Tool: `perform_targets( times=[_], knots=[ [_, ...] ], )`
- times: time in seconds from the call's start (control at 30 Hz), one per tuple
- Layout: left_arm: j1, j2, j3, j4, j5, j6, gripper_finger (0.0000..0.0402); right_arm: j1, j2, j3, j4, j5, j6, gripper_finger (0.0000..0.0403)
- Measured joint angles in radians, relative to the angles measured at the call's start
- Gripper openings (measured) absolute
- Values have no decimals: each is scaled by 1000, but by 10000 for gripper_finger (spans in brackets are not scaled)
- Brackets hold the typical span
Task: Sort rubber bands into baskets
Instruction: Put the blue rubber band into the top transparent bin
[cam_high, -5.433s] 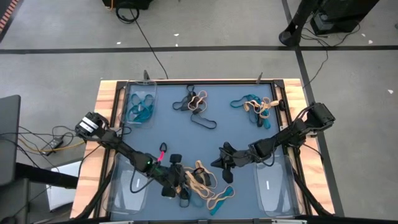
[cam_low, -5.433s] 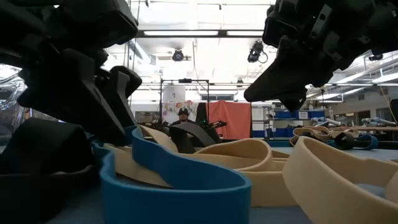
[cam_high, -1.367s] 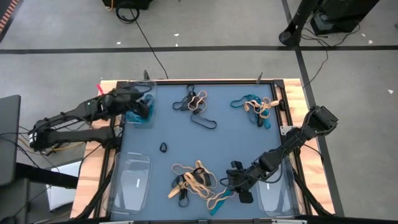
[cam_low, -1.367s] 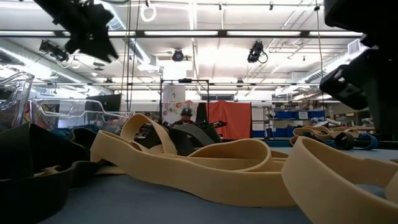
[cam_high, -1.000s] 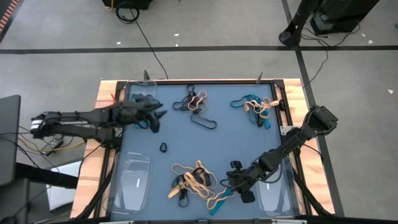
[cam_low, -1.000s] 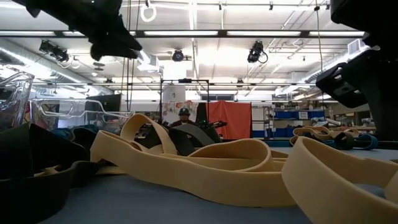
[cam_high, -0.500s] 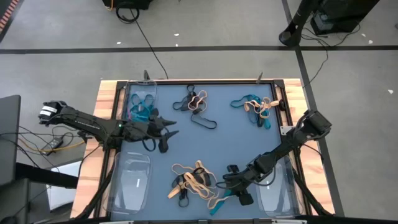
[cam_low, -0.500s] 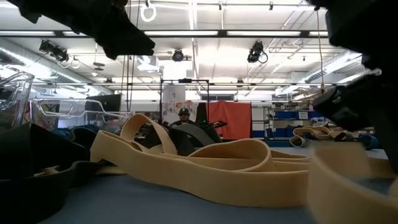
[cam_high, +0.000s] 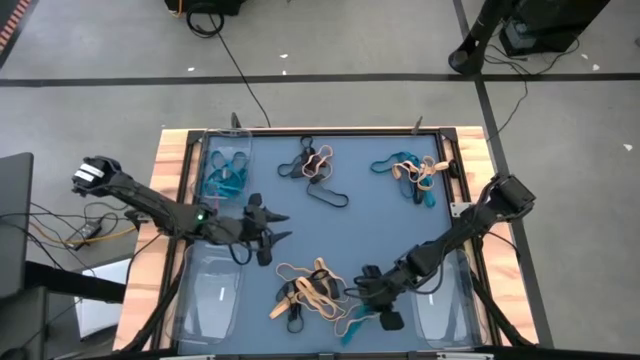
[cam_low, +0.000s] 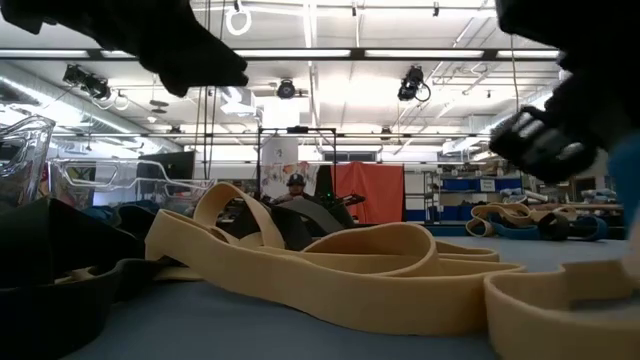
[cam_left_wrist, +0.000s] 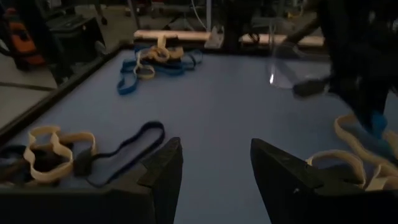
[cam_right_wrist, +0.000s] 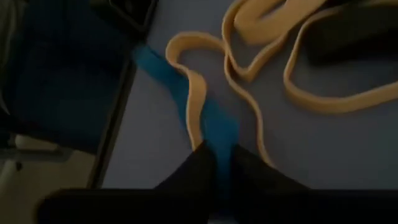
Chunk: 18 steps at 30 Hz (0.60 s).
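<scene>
Rubber bands lie in heaps on the blue mat: a tan and black heap (cam_high: 310, 288) near the front, and two more heaps at the far middle (cam_high: 315, 165) and far right (cam_high: 410, 170). Teal bands (cam_high: 225, 175) lie inside the clear far-left basket (cam_high: 210, 150). Two more clear baskets stand at the near left (cam_high: 210, 295) and near right (cam_high: 440, 305). My left gripper (cam_high: 268, 235) hovers open over bare mat left of centre, nothing between its fingers (cam_left_wrist: 163, 171). My right gripper (cam_high: 368, 290) is at the front heap's right edge, shut on a teal band (cam_right_wrist: 186, 93). My right gripper pinches the teal band between its two fingers at the band's end (cam_right_wrist: 214, 127) nearest to them. The fingers slant down from the table's right side. The band runs away from them along the mat, passing under a tan band (cam_right_wrist: 196, 99) that crosses it.
The wooden table frame (cam_high: 170, 160) borders the mat. Black cables run along the left and right sides. Open mat lies between the heaps in the middle (cam_high: 380, 225). A person stands far off in the room behind (cam_low: 295, 182).
My left gripper has swung from the far-left basket toward the table's middle and near side, sinking and rolling somewhat, its fingers still apart. My right gripper has edged left into the front heap. In the low view the tan band at the right has shifted and dropped.
</scene>
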Motion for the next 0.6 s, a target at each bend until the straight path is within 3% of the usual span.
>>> perform_targets(
  times=[0.07, 0.23, 0.6],
  knots=[
    [-3, 29, 0, 10, -1, -19, 192, -15, -17, 0, 10, 4, -9, 13],
    [-20, 135, 0, 134, 5, -41, 192, -55, -27, 0, 51, 98, -20, 10],
    [-49, 369, 0, 527, 90, -15, 192, -166, -27, 0, 194, 479, -78, 8]
  ],
)
